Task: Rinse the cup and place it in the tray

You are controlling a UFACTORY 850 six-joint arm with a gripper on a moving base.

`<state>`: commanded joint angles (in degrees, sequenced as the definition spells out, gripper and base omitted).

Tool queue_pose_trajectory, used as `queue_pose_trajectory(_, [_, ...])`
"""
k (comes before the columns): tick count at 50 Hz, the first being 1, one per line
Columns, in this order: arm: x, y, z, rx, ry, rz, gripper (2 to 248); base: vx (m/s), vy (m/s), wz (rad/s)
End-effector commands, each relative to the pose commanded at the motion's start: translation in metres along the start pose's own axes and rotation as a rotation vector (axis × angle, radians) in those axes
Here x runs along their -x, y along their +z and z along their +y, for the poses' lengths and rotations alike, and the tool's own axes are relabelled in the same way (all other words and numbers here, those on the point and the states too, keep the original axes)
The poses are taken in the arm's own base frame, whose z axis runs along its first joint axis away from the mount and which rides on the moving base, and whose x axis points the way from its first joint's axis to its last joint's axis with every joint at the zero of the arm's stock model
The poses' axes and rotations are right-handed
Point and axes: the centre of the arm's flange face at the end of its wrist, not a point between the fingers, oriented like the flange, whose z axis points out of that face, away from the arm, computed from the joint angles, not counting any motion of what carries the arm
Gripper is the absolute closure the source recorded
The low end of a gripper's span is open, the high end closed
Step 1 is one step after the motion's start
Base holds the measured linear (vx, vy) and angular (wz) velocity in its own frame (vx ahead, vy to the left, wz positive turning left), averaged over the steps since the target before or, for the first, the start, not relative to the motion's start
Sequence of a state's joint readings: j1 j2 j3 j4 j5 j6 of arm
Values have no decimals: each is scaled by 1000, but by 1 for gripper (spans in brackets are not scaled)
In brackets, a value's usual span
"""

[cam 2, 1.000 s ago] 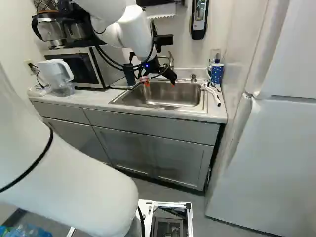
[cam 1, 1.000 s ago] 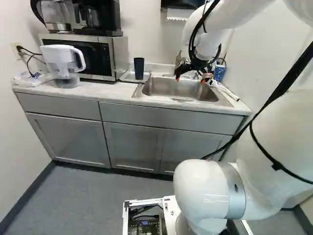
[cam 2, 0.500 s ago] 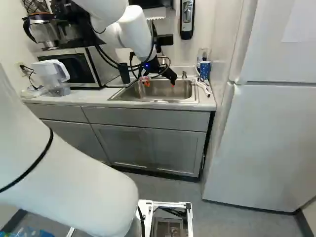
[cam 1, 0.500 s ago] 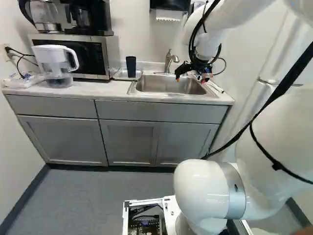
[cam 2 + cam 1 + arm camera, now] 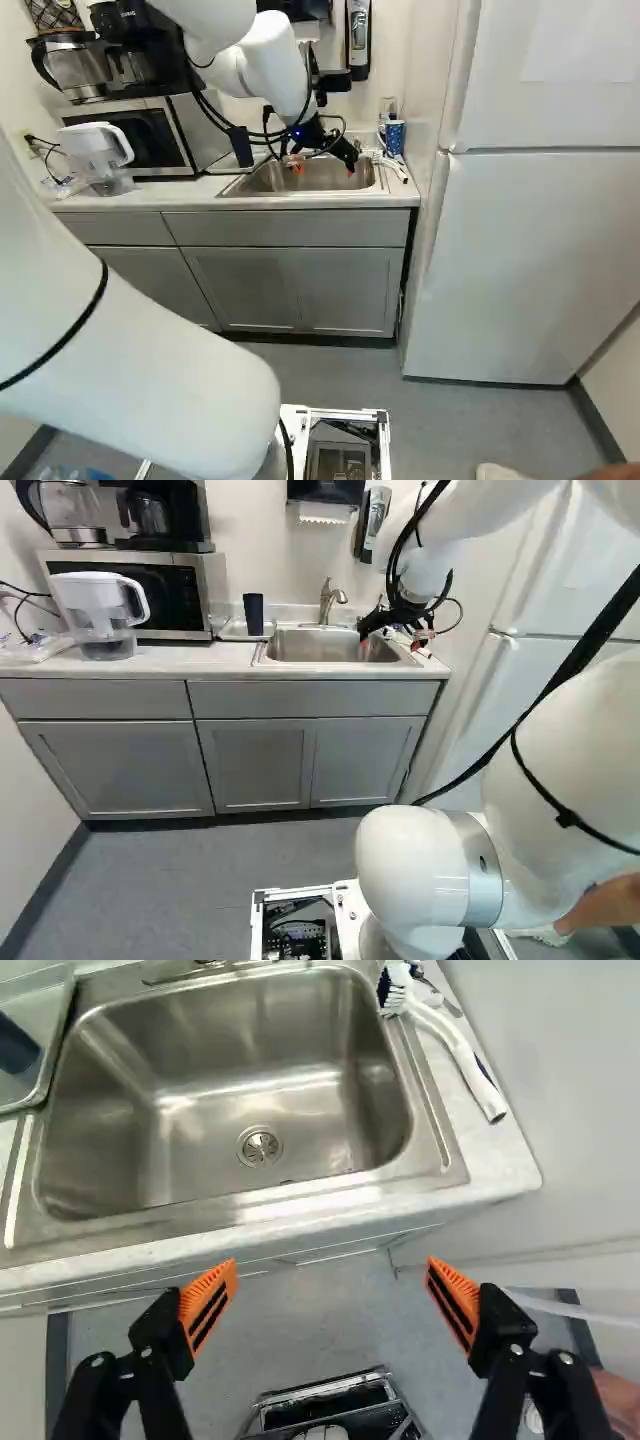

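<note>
Closest to me, low at the right of the left base view, a person's leg [image 5: 605,905] shows beside the arm's foot. Out past it reaches the end effector [image 5: 324,170], spread wide, its orange pads well apart. There's nothing between them and I see neither one touching a thing; the wrist view just shows floor [image 5: 330,1320] in the gap, with the front edge of the surface [image 5: 515,1165] ahead of the fingers.

Beyond that edge the steel sink [image 5: 258,1080] is set in, its drain [image 5: 260,1147] in plain sight. A white-handled brush [image 5: 460,1055] lies between the sink and the surface's right edge. To the sink's left, toward the back edge, the dark cup [image 5: 253,614] stands upright in the tray [image 5: 42,1085]. The pitcher [image 5: 95,615] sits nearer the left edge, by the microwave [image 5: 175,592]. The faucet [image 5: 328,600] rises behind the sink, and a blue dotted cup [image 5: 394,138] stands near the back right corner.
</note>
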<state>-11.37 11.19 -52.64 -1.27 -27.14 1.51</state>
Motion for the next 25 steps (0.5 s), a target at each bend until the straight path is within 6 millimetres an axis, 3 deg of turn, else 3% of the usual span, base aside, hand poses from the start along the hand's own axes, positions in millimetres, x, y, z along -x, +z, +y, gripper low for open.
queue_pose_trajectory(16, [0, 0, 0, 0, 0, 0, 3, -132, 41, -182])
queue_pose_trajectory(25, [0, 0, 0, 0, 0, 0, 3, -125, 64, -60])
